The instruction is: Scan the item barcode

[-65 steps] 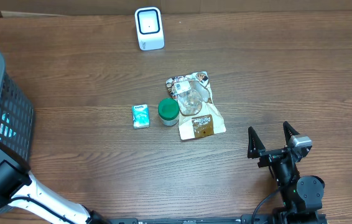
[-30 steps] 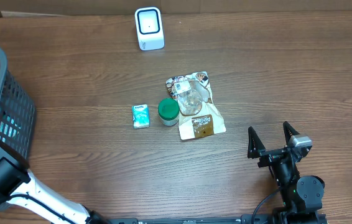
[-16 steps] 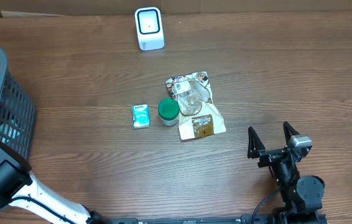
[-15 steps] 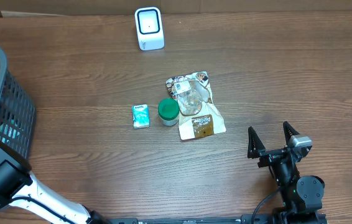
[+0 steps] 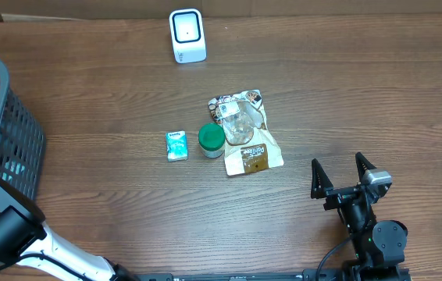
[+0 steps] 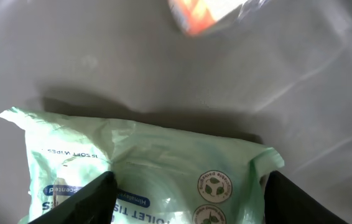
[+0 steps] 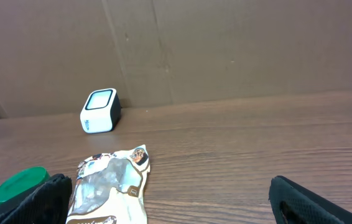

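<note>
Inside basket (image 5: pixel 18 148), left hand (image 6: pixel 191 193) straddles pack (image 6: pixel 163 162) reading "SOFT WIPES", grip unclear; right hand (image 5: pixel 336 161) wide.

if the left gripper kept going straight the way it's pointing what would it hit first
Most likely the green pack of toilet wipes. It lies straight ahead of the left gripper, spanning the gap between its fingers, on the basket floor. Depth is unclear, so it may already be touching.
</note>
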Available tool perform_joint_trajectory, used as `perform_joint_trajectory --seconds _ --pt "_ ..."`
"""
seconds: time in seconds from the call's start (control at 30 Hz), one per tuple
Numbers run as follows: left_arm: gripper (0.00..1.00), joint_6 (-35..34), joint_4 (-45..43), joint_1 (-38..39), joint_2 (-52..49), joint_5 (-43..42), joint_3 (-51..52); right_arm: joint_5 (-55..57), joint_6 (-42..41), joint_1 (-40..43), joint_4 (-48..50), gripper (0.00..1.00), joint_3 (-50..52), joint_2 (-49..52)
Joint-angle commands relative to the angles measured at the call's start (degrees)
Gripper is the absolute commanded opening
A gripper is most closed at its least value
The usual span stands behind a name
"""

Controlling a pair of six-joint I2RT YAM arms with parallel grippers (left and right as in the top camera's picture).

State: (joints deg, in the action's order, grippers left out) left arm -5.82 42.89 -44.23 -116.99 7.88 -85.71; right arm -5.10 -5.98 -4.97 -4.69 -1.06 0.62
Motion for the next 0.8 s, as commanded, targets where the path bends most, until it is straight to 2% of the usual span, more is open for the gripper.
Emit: perform_joint_trajectory --seconds 0.0,0.03,0.17,0.2,0.4,0.63,0.77 --pt "0.58 -0.39 5.01 -0.37 -3.65 0.22 4.94 0.11 -0.15 -0.11 0.28 1.0 0.61 -0.46" --pt "0.55 -0.39 5.81 -0.37 -3.65 1.66 4.94 0.11 -0.15 -0.11 0.28 1.0 0.61 -0.46" --pt "0.18 -0.35 7.02 -0.42 -3.65 3.13 4.94 0.11 -0.15 -0.11 0.28 1.0 0.61 -0.46" --pt "0.04 -0.35 7.23 -0.44 -3.65 3.13 4.94 0.11 -0.15 -0.11 0.28 1.0 0.61 -0.46" --pt "0.04 -0.48 11.74 -0.42 -3.37 2.82 0.92 0.11 -0.15 -0.11 0.28 1.0 0.61 -0.46" --pt "0.04 -0.87 25.53 -0.42 -1.57 2.84 -16.63 0.11 -0.15 -0.11 0.28 1.0 0.61 -0.46" --pt "0.04 -0.83 26.95 -0.44 -1.14 2.99 -17.49 0.11 -0.13 -0.11 0.28 1.0 0.61 -0.46"
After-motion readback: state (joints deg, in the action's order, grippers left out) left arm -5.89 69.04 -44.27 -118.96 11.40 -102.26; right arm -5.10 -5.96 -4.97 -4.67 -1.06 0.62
